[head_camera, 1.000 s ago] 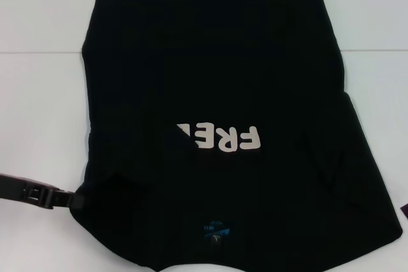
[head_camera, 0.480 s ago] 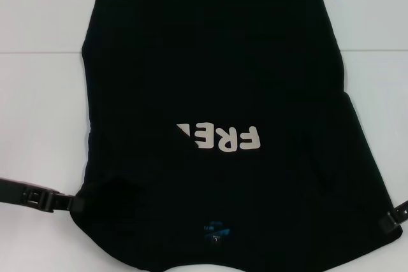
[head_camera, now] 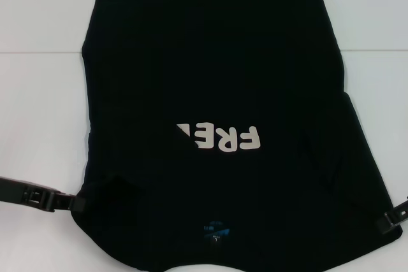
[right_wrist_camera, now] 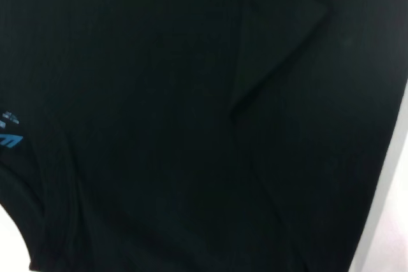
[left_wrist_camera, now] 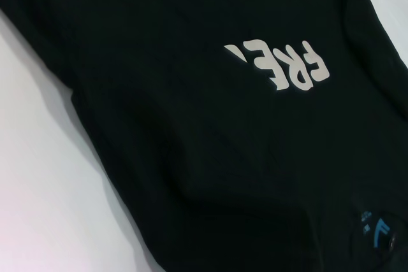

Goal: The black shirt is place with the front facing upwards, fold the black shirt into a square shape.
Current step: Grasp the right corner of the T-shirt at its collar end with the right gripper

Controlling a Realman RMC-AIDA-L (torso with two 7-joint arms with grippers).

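The black shirt (head_camera: 210, 62) lies front up on the white table, its sides folded in. Its pale lettering (head_camera: 220, 137) is partly covered by a fold, and the blue neck label (head_camera: 215, 229) is at the near edge. My left gripper (head_camera: 80, 203) reaches in from the left and meets the shirt's near left corner, where the cloth bulges. My right gripper (head_camera: 389, 221) is at the shirt's near right corner, mostly cut off by the view's edge. The left wrist view shows the lettering (left_wrist_camera: 280, 65) and label (left_wrist_camera: 376, 230). The right wrist view shows a folded sleeve flap (right_wrist_camera: 280, 49).
The white table (head_camera: 38, 113) shows bare on both sides of the shirt and behind it, with a faint seam line across the back. Table strips also show in the left wrist view (left_wrist_camera: 38, 176) and the right wrist view (right_wrist_camera: 392, 221).
My right arm has come into view at the shirt's near right corner. My left arm has stayed in place, and the cloth at the near left corner has shifted a little.
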